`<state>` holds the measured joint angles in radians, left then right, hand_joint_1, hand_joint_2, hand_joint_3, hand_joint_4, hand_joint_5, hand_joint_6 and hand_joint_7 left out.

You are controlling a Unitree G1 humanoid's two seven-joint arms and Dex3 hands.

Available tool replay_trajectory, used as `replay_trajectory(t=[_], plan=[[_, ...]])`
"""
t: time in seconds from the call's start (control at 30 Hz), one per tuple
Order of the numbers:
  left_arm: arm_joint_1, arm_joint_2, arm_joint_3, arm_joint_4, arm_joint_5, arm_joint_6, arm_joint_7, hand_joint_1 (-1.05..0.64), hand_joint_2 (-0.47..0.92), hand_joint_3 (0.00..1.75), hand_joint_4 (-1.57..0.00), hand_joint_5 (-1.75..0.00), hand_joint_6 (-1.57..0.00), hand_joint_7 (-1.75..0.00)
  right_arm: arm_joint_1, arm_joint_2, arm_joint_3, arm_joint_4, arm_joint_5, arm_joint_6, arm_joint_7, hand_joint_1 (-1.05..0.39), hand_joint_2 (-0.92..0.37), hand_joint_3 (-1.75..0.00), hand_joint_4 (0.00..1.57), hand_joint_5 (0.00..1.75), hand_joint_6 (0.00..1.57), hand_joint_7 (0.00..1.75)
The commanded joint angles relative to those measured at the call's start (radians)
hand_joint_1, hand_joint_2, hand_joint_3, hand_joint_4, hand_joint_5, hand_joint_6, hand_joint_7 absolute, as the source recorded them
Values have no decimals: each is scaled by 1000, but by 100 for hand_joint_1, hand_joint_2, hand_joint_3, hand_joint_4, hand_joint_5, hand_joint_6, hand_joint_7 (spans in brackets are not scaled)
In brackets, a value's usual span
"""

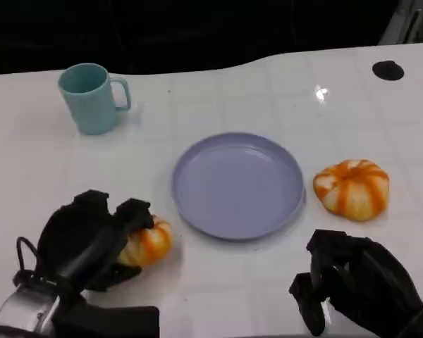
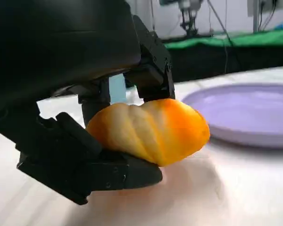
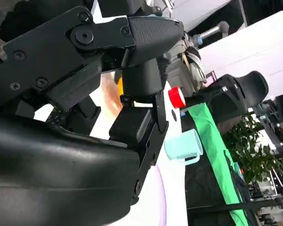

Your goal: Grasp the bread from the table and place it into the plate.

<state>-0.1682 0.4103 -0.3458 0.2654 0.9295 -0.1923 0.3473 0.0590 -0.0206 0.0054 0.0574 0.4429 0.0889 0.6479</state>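
At the near edge of the white tabletop (image 1: 218,296), the left hand (image 1: 92,239) grips a bread roll (image 1: 149,243), its fingers (image 2: 151,70) closed above and below it, just beside the plate's (image 1: 238,184) near-left rim. The right hand (image 1: 352,282) holds nothing, fingers curled in. A second bread roll (image 1: 352,189) lies just beside the plate's right rim. Farther back left, well apart, stands a teal mug (image 1: 92,97).

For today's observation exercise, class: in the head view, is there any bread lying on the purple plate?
No. The plate is bare; one bread is held by the left hand beside it, and another bread sits on the table.
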Motion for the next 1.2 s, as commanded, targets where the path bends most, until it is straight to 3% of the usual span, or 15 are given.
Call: replay_trajectory(t=[0.03, 0.37, 0.43, 0.53, 0.6, 0.7, 0.77, 1.1, 1.13, 1.2], plan=[[36, 12, 34, -101, 13, 70, 16, -29, 66, 92, -80, -175, -70, -144, 3, -15, -15, 3, 15, -3, 10, -91, -68, -48, 122, 154, 106, 138], [39, -18, 76, -236, 45, 161, 60, -26, 66, 74, -82, -175, -84, -118, 7, -17, -10, -5, 10, 1, 6, -92, -68, -48, 123, 153, 106, 137], [29, -30, 75, -247, 59, 179, 67, -25, 66, 72, -83, -175, -86, -118, 8, -17, -9, -7, 10, 4, 4, -93, -68, -48, 123, 153, 106, 138], [-13, -43, 60, -238, 57, 163, 67, -27, 67, 61, -84, -175, -79, -135, 8, -18, -11, -6, 13, 7, 6, -92, -68, -48, 123, 154, 106, 138], [-59, -44, 40, -198, 49, 119, 77, -26, 67, 57, -84, -175, -86, -120, 4, -19, -14, 3, 16, 1, 13, -92, -68, -48, 122, 154, 106, 138], [-122, -51, 18, -127, 20, 57, 74, -23, 56, 78, -85, -175, -76, -144, 2, -18, -18, 6, 19, 3, 13, -92, -68, -47, 123, 154, 106, 137], [-162, -62, 6, -71, 5, 21, 81, -26, 53, 89, -86, -175, -80, -133, 3, -17, -19, 6, 15, -3, 10, -92, -68, -47, 123, 153, 106, 137], [-347, -131, -76, 187, -5, -48, 98, -25, 47, 93, -86, -175, -74, -147, 2, -22, -19, 2, 12, 12, 6, -92, -66, -52, 123, 154, 106, 139], [-363, -142, -84, 212, -12, -56, 96, -25, 48, 92, -85, -175, -75, -140, 2, -21, -20, 2, 14, 13, 7, -92, -65, -52, 122, 155, 105, 139], [-392, -163, -97, 263, -28, -68, 90, -25, 51, 88, -86, -171, -91, -98, 2, -21, -18, 2, 12, 11, 5, -91, -65, -52, 122, 155, 104, 139]])
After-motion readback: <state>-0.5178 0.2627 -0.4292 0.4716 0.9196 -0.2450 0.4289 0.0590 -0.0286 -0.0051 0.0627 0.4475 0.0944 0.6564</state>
